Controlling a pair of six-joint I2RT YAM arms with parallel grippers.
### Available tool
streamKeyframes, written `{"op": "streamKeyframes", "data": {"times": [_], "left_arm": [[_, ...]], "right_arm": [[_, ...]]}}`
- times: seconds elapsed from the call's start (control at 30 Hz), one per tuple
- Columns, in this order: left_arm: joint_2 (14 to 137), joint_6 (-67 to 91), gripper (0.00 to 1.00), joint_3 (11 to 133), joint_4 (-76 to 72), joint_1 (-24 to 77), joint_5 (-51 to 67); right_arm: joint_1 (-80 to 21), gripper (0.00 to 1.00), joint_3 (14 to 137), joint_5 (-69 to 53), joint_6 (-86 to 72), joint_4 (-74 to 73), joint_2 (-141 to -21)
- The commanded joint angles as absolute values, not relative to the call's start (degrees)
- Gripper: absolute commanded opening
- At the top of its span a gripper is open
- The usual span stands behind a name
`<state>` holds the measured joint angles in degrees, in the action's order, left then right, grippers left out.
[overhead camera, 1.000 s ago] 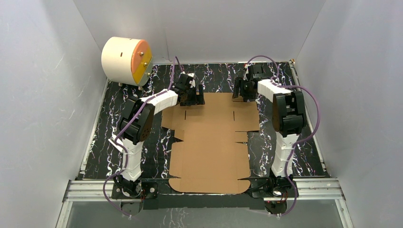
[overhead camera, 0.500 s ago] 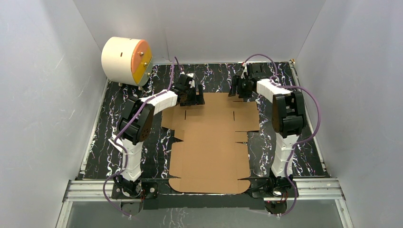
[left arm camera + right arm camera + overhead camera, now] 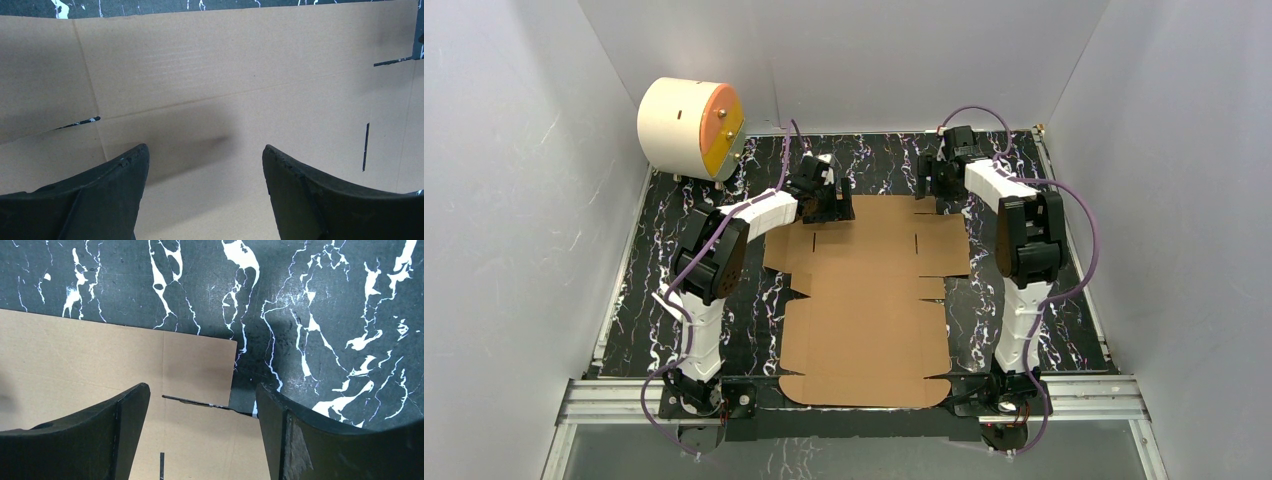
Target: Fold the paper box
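The black marbled table (image 3: 879,160) is stretching out under both pairs of fingers. The paper box (image 3: 869,300) is lying on it as a flat, unfolded brown sheet. Its far edge is sitting below the fingertips of both arms, and the rest is running back from them toward the arm bases. A cream cylinder (image 3: 686,127) with an orange face is standing well apart from the left fingers, out past their outer side.

The left gripper (image 3: 205,155) is hanging over the sheet's far left part with its fingers spread wide and gripping nothing. Plain cardboard is filling the gap between them, and a short slit is showing just beyond the right-hand finger.

The right gripper (image 3: 202,390) is also gaping wide and empty. The sheet's far right corner is lying between its fingers, and bare table is showing beyond them.
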<state>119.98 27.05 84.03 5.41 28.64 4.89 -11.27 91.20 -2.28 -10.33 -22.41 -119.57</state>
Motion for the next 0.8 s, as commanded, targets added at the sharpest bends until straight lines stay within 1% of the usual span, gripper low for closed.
{"op": "streamKeyframes", "data": {"times": [0.0, 0.33, 0.57, 0.77], "left_arm": [[119.45, 27.07, 0.81, 82.35, 9.32, 28.48, 4.39], [119.78, 27.07, 0.81, 82.34, 9.3, 28.49, 4.7], [119.6, 27.24, 0.81, 82.13, 9.16, 28.48, 4.64], [119.39, 27.51, 0.81, 81.7, 8.86, 28.48, 4.75]], "right_arm": [[-11.54, 0.87, 94.57, -1.43, -9.65, -23.43, -121.59], [-12.77, 0.87, 96.19, -1.77, -9.95, -25.65, -124.82], [-14.81, 0.85, 98.68, -1.11, -11.0, -30.82, -127.52], [-14.98, 0.8, 96.56, -7.82, -12.37, -27.8, -124.94]]}}
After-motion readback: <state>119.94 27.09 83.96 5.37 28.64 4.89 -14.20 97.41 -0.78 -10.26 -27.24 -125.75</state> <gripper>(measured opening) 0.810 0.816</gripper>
